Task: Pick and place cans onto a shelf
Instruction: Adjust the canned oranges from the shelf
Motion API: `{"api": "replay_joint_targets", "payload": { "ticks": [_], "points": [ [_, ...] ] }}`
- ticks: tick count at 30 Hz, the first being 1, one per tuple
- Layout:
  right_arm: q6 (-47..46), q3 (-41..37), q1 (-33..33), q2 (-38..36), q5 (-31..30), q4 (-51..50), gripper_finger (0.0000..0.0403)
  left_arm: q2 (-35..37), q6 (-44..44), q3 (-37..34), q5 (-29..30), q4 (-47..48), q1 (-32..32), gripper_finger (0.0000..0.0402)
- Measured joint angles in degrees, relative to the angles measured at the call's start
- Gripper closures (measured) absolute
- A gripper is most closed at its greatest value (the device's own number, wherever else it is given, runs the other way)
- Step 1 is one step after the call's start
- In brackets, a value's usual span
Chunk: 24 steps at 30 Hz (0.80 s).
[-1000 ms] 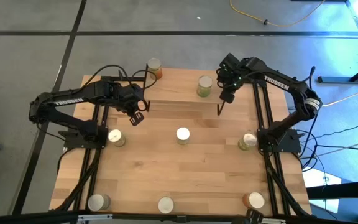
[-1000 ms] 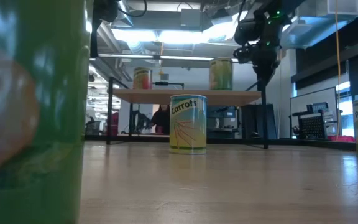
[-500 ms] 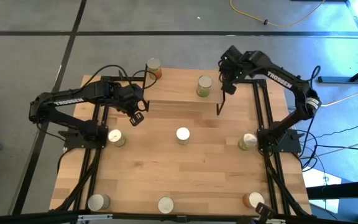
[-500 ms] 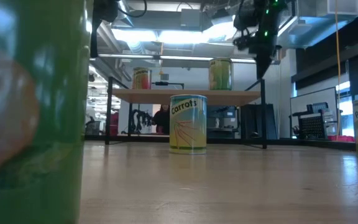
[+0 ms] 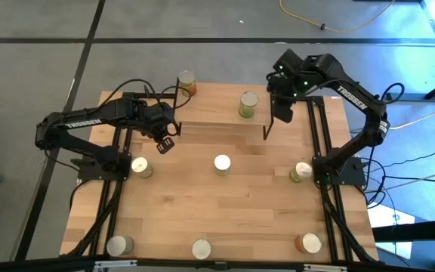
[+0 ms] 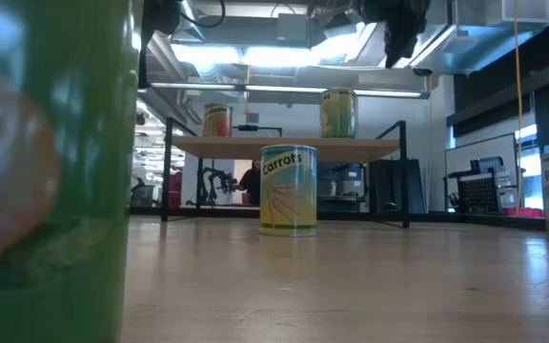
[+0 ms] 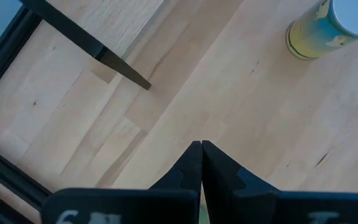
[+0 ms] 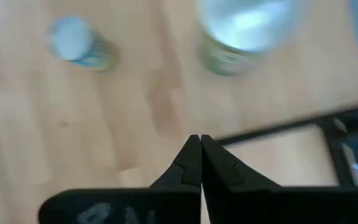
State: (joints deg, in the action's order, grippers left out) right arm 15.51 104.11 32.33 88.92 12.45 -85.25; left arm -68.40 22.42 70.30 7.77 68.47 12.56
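I see the small shelf [image 5: 217, 113] with a light wood top board and thin black metal legs standing at the far side of the pale wooden counter [image 5: 255, 211]. Two small round tins with silvery tops stand on its board: an orange-red labelled can [image 5: 187, 82] at the left end and a green labelled can [image 5: 248, 103] toward the right. My right hand [image 5: 281, 115] hangs above the right end of the shelf, just beside the green can, with its fingers pressed together and nothing between them. My left hand [image 5: 166, 143] waits at the left front of the shelf, also closed and empty. On the counter, a yellow-blue "Carrots" can [image 5: 222, 164] stands in the middle, and five more cans stand apart around it.
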Motion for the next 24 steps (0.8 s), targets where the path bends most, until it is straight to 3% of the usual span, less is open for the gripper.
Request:
{"api": "replay_joint_targets", "payload": {
  "ticks": [11,24],
  "points": [
    [-5.78,-7.09,-6.02,0.53,-2.61,11.42,0.0402,0.00,-0.56,0.00,0.02,0.02,0.00,0.0401],
    [-6.29,-16.30,-6.21,0.76,-11.48,25.31,0.0402,0.02,-0.58,0.00,0.02,0.00,0.00,0.0401]
  ]
}}
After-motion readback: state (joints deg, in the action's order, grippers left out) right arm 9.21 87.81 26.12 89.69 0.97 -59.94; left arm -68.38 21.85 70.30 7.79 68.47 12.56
